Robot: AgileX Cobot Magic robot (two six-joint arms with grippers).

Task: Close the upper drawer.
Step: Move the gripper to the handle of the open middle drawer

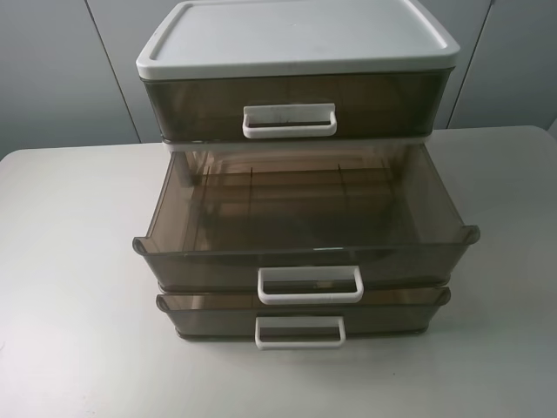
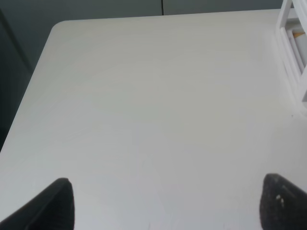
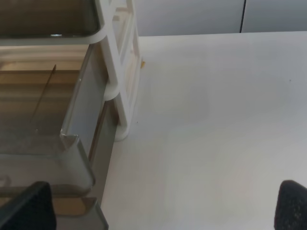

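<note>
Well, the upper drawer (image 1: 305, 257) stands pulled far out of the chest (image 1: 296, 39) in the middle of the table (image 1: 70, 261), its white handle (image 1: 311, 285) facing me. Neither arm shows in the high view. The left gripper (image 2: 165, 206) hangs wide open over bare table, with only the edge of the chest frame in its view. The right gripper (image 3: 163, 206) is also spread wide, just beside the drawer's right front corner and touching nothing.

My worries from here:
- A push at one corner instead of the middle could skew the drawer so that it binds.
- The chest looks light, so it may slide back across the table instead of taking the drawer in.
- The lowest drawer (image 1: 392, 315) sticks out a little under it, and a push set too low could land on that one instead.
- The right gripper is close to the corner and could clip it on the way in.

I can read no brand, label or writing on anything.
</note>
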